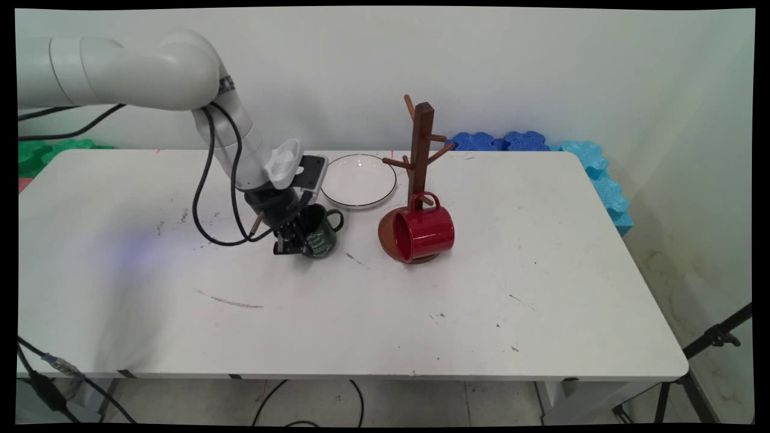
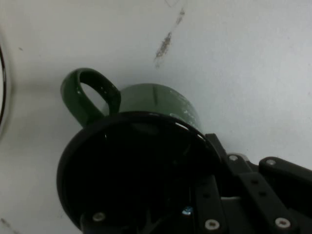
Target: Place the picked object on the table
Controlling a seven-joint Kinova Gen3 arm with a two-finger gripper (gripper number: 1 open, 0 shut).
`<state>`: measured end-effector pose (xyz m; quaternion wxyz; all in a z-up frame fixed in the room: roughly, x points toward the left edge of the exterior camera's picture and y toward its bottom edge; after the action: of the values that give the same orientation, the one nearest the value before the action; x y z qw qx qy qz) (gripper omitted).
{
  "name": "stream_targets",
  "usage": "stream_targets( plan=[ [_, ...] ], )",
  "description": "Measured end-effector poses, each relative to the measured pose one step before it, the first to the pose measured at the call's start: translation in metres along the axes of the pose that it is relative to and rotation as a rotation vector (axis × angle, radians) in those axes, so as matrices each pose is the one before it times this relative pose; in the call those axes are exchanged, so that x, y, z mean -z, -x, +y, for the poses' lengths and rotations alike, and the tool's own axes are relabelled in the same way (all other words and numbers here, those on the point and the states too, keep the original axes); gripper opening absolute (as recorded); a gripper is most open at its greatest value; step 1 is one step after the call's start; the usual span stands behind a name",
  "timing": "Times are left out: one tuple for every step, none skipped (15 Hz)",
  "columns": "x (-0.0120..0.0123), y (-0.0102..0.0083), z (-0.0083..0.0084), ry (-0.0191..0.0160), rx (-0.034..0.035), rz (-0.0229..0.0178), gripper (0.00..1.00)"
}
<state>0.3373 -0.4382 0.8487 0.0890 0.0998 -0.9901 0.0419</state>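
A dark green mug (image 1: 323, 236) stands slightly tilted on the white table (image 1: 385, 313), its handle toward the plate. My gripper (image 1: 296, 239) is shut on the mug's rim at its left side, one finger inside and one outside. In the hand view the green mug (image 2: 151, 100) fills the lower middle. Its dark opening faces the camera, its handle points up and left, and my gripper (image 2: 214, 195) straddles the rim at the lower right.
A white plate (image 1: 359, 180) lies just behind the mug; its edge (image 2: 2, 87) shows in the hand view. To the right a brown mug tree (image 1: 421, 150) stands with a red mug (image 1: 424, 234) hanging by its handle from a lower peg. Blue foam tiles (image 1: 511, 141) line the back right.
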Motion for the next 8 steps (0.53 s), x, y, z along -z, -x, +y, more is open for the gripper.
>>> stream_targets(
  plan=[
    [-0.00097, 0.00016, -0.00035, 0.00057, 0.00159, 0.00027, 0.0],
    [-0.00105, 0.00012, -0.00037, 0.00038, 0.00153, 0.00021, 0.0],
    [-0.00052, 0.00002, -0.00023, 0.00011, 0.0009, 0.00031, 0.0],
    [-0.00085, 0.0001, -0.0003, 0.00044, 0.0014, 0.00026, 0.0],
    [-0.0009, -0.00009, -0.00034, 0.00036, 0.00086, 0.00035, 0.0],
    [-0.00076, -0.00003, -0.00028, 0.00003, 0.00134, 0.00105, 0.0],
    [-0.00045, -0.00001, -0.00017, -0.00098, 0.00004, 0.00233, 1.0],
    [-0.00046, -0.0005, -0.00032, -0.00135, -0.00103, 0.00326, 1.0]
  ],
)
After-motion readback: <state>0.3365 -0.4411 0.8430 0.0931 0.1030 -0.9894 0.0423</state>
